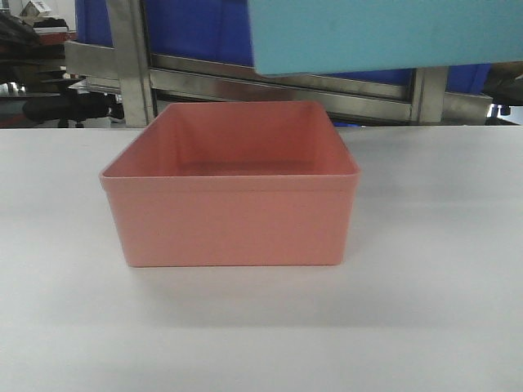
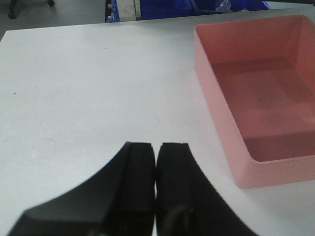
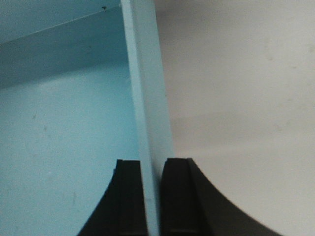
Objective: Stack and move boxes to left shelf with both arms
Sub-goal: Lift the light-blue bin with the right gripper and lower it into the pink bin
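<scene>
The salmon pink box (image 1: 233, 192) stands open-top on the white table (image 1: 441, 310), in the middle of the front view. The light blue box (image 1: 384, 33) hangs in the air above and to its right, filling the top of that view. My right gripper (image 3: 151, 164) is shut on the blue box's side wall (image 3: 147, 98), one finger inside and one outside. My left gripper (image 2: 156, 146) is shut and empty above the bare table, to the left of the pink box (image 2: 261, 98). The left shelf is out of view.
Behind the table stands a steel frame (image 1: 131, 57) with dark blue crates (image 1: 196, 28). Office chairs (image 1: 61, 106) sit at the far left. More blue crates (image 2: 187, 6) show beyond the table's far edge in the left wrist view.
</scene>
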Controlling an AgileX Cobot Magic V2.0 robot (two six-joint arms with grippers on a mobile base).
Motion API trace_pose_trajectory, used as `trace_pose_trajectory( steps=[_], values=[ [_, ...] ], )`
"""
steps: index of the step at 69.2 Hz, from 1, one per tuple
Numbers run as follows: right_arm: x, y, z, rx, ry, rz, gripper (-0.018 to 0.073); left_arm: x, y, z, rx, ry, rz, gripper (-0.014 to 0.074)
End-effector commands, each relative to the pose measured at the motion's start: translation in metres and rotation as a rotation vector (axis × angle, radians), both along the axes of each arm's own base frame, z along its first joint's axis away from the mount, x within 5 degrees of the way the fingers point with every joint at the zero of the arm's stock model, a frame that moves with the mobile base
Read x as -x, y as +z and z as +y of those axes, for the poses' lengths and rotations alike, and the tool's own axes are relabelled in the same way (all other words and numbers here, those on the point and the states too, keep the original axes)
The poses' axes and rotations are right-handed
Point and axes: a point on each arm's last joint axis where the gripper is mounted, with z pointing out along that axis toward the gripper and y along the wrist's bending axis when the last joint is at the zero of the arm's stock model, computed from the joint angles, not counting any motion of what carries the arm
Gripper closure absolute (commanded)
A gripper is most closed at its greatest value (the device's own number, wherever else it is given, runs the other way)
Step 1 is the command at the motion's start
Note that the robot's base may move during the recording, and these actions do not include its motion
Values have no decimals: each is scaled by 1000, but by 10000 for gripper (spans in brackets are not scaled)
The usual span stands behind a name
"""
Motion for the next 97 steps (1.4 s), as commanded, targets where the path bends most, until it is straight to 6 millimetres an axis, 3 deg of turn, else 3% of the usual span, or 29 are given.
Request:
trace_pose_trajectory(
  steps=[1,24,40,97],
  values=[
    [6,39,17,-146,-34,-212,504,0,17,0,26,1,-109,605],
    [-13,0,74,-199,32,-107,504,0,17,0,26,1,-109,605],
    [-26,-21,99,-217,57,-100,504,0,17,0,26,1,-109,605],
    [-52,-58,109,-229,22,-81,504,0,17,0,26,1,-109,605]
  ],
)
